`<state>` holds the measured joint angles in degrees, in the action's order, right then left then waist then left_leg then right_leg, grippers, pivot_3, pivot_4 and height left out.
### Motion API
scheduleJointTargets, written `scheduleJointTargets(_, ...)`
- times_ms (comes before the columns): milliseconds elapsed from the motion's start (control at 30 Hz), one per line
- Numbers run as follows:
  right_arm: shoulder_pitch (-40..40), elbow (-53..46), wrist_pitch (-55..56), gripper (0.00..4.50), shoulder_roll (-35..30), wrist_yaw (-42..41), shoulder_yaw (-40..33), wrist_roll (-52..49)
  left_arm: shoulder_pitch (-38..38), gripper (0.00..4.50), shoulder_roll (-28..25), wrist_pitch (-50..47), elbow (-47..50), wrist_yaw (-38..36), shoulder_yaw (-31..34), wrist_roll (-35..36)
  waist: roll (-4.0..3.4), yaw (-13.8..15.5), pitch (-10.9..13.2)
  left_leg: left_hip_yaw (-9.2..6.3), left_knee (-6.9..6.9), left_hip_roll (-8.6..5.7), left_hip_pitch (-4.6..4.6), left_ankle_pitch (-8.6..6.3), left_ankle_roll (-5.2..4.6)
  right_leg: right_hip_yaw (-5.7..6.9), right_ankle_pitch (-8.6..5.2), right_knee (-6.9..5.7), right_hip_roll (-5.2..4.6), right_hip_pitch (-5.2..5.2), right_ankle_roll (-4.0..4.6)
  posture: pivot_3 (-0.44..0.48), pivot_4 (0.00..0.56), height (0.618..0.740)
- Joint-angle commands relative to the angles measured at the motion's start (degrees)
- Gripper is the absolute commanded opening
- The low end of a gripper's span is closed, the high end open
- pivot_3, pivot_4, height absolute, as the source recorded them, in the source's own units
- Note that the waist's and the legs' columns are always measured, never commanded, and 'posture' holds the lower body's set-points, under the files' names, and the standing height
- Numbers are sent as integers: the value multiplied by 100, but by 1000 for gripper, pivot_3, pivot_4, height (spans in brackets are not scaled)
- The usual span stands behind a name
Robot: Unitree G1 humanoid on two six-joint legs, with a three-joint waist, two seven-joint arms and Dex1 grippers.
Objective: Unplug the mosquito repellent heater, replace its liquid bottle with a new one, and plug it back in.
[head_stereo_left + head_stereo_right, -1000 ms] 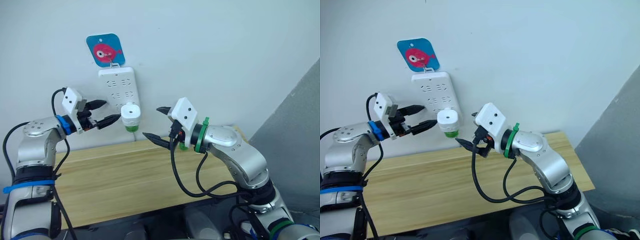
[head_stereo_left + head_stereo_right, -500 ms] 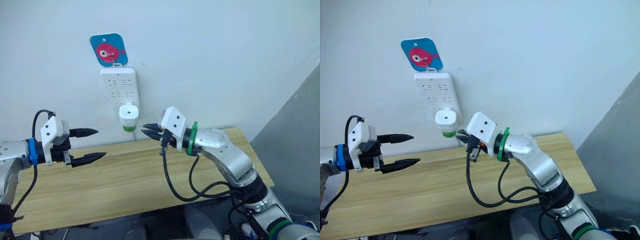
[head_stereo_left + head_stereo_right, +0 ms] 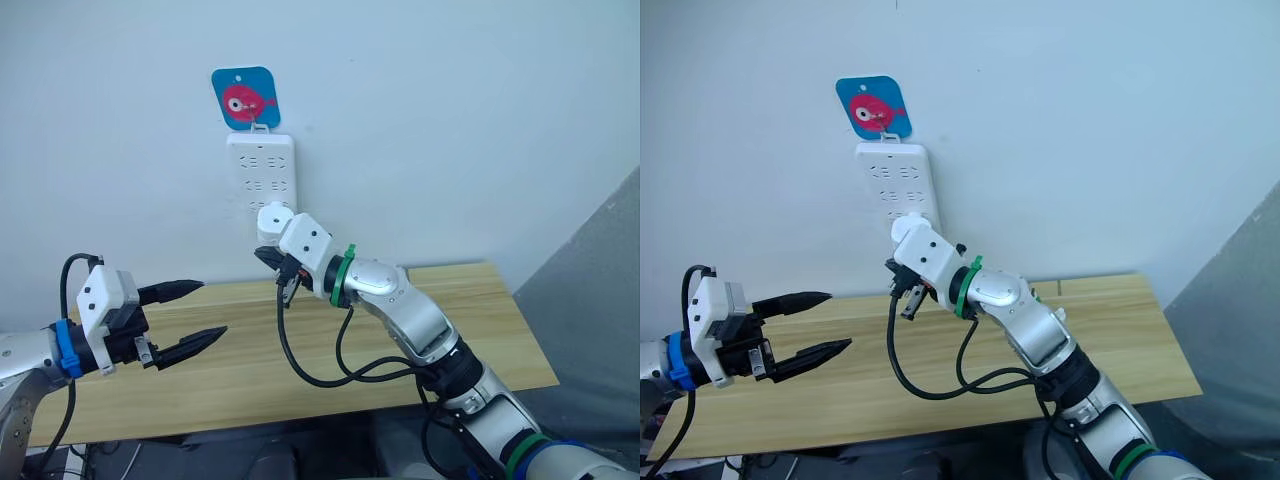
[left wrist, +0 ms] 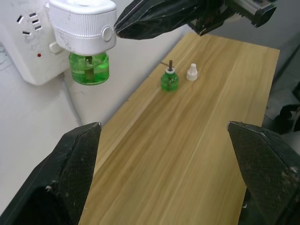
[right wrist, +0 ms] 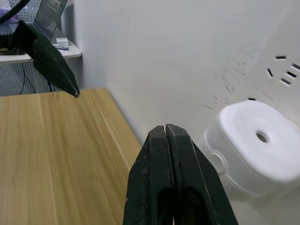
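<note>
Nearest, left pincer (image 3: 190,315) wide open, holding nothing, hanging over the near left part of the wooden table (image 3: 470,330). Two black fingers (image 4: 70,173) spread far apart in the left wrist view.

Farther off from that pincer, across the table near the wall: small green bottle (image 4: 169,78) standing upright with a thin stick poking out of its top, and a little white cap (image 4: 191,72) just beside it, apart from it.

Farther still, right pincer (image 3: 266,256) shut tight, both black fingers pressed flat together, gripping nothing. Tip right up against the side of the white heater (image 4: 83,26), at its small round button.

Heater plugged into the long white power strip (image 3: 259,175) on the wall, just past the right pincer. Green bottle (image 4: 88,67) fitted under the heater.

Above the strip, on the wall, a blue card with a pink fish (image 3: 245,98).
</note>
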<state>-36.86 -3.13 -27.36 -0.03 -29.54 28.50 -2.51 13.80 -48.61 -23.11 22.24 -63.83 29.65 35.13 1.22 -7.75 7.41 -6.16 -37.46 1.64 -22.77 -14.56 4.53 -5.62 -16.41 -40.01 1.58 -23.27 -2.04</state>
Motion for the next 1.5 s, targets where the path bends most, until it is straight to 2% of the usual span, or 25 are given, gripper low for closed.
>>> scheduleJointTargets(33,-131,59,98,39,140,154,-106,109,-47,4500,1,161,1,-3,200,68,12,3,-10,-1,0,1,0,0,0,1,0,0,0,0,0,-26,51,736)
scheduleJointTargets(833,-169,268,-225,39,189,525,-463,237,-415,4500,-2,609,-572,-188,-225,-37,16,-18,-14,4,39,3,23,4,4,0,4,-2,2,0,13,-39,55,736)
scheduleJointTargets(1500,-272,604,-397,39,306,1497,-656,748,-726,4500,1,365,-381,92,-469,45,40,55,-42,-5,39,3,32,29,30,6,1,-7,4,10,7,-43,57,736)
